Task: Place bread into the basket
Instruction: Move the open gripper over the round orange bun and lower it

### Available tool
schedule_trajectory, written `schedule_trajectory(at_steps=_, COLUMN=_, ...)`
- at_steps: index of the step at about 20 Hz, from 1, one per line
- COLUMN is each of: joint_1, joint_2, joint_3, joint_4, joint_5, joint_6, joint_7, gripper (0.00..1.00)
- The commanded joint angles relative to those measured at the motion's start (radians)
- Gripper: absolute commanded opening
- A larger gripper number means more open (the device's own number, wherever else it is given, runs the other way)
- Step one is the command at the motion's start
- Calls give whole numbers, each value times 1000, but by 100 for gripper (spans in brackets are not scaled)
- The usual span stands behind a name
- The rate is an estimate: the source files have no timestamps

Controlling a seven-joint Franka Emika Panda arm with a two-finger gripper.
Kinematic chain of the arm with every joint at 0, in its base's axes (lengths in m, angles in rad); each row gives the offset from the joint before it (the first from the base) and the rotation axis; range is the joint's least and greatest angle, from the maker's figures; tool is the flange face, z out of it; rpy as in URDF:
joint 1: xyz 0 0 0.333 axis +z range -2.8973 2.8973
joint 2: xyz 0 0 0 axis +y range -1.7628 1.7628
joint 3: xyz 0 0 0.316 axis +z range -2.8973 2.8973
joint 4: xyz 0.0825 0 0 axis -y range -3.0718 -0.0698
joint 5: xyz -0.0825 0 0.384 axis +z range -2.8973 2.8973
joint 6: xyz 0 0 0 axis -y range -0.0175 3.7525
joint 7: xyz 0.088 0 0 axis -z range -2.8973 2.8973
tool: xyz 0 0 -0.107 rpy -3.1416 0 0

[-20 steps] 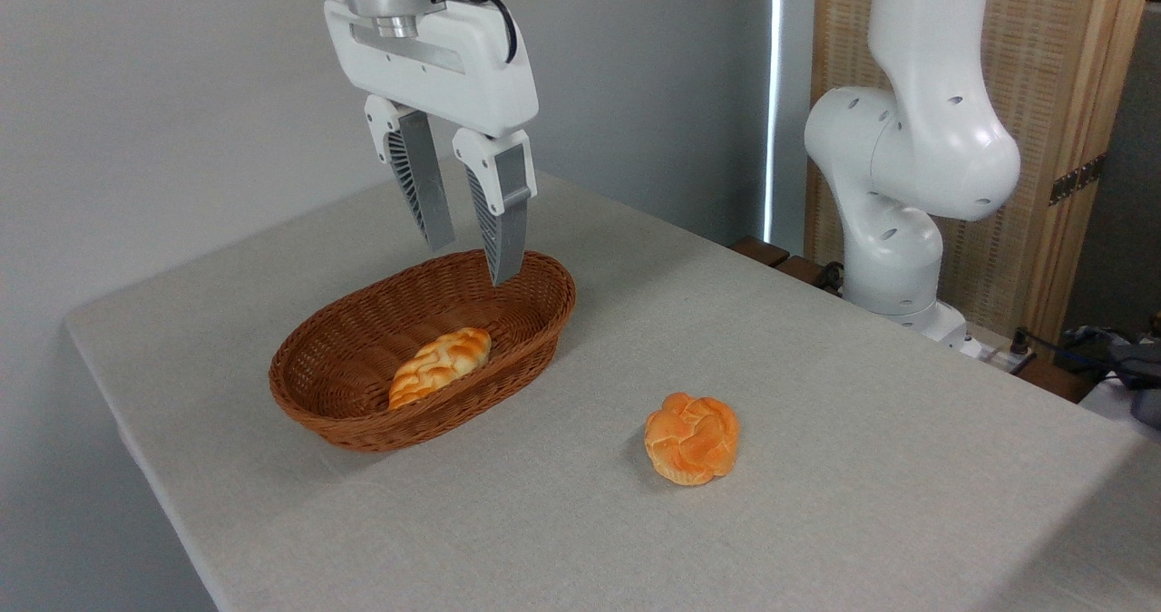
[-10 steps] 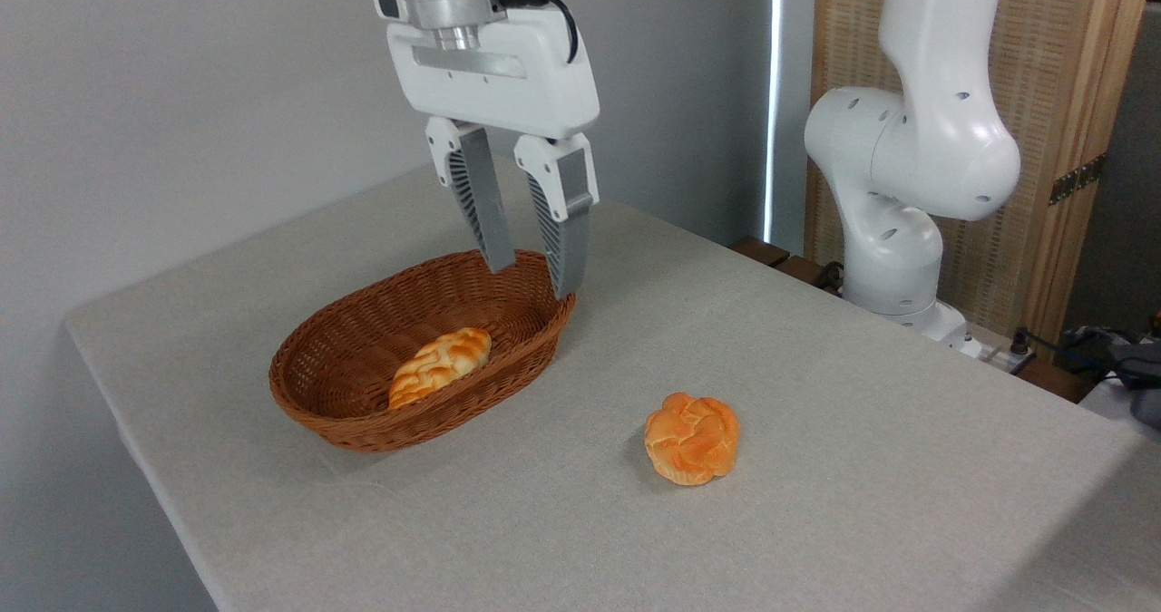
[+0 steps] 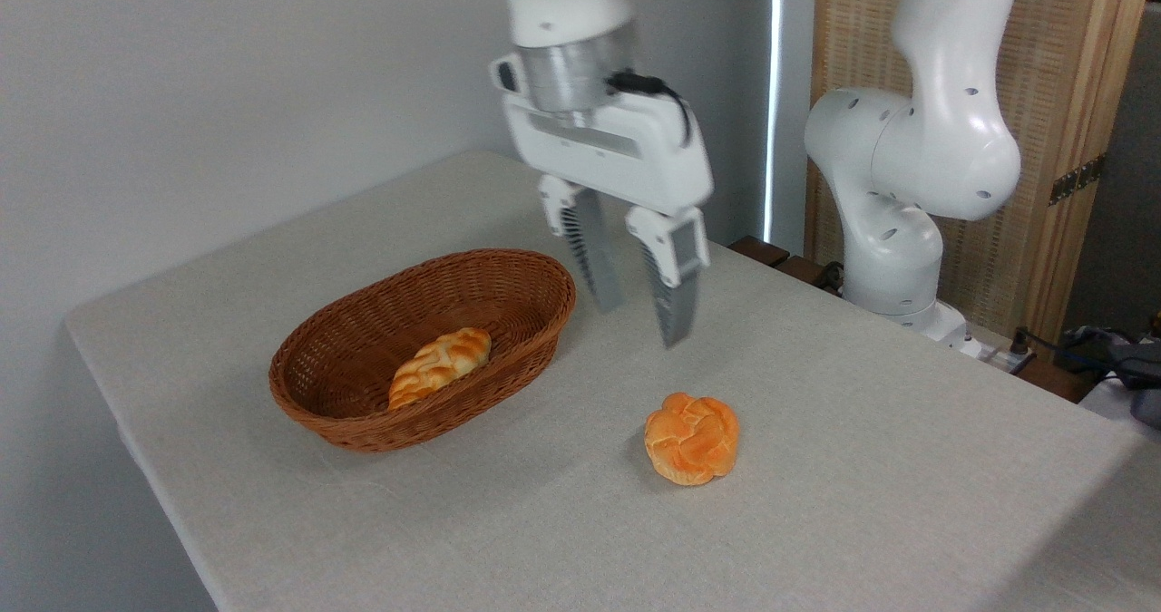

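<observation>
The bread (image 3: 692, 438), a small round orange bun with a knotted top, lies on the grey table to the right of the basket. The oval brown wicker basket (image 3: 508, 272) sits left of centre and holds a paler braided loaf (image 3: 440, 365). My gripper (image 3: 642, 320) hangs open in the air between the basket's right rim and the bun, above and a little behind the bun, fingers pointing down with nothing between them.
The table (image 3: 862, 412) is covered in grey cloth; its left and front edges drop off. The arm's white base (image 3: 898, 204) stands at the back right, before a wooden screen (image 3: 1043, 95). Cables and a dark object (image 3: 1125, 363) lie at the far right.
The gripper has travelled right and downward, from above the basket to the space near the bun, staying open. The bun, loaf and basket have not moved.
</observation>
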Motion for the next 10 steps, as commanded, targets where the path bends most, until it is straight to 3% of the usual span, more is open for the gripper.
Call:
schedule_trajectory(at_steps=1, joint_1=-1, joint_2=-69, joint_3=48, joint_4=-91, joint_5=0, joint_6=51, joint_7=88, gripper=100)
schedule_trajectory(at_steps=3, joint_1=-1, joint_2=-71, joint_3=49, joint_4=-117, joint_5=1, joint_6=88, joint_7=118, gripper=100)
schedule_trajectory(at_steps=6, joint_1=2, joint_2=-69, joint_3=49, joint_4=-167, joint_5=1, joint_6=119, joint_7=276, gripper=100)
schedule_trajectory(at_steps=10, joint_1=2, joint_2=-69, joint_3=49, joint_4=-219, joint_5=0, joint_6=122, joint_7=278, gripper=93)
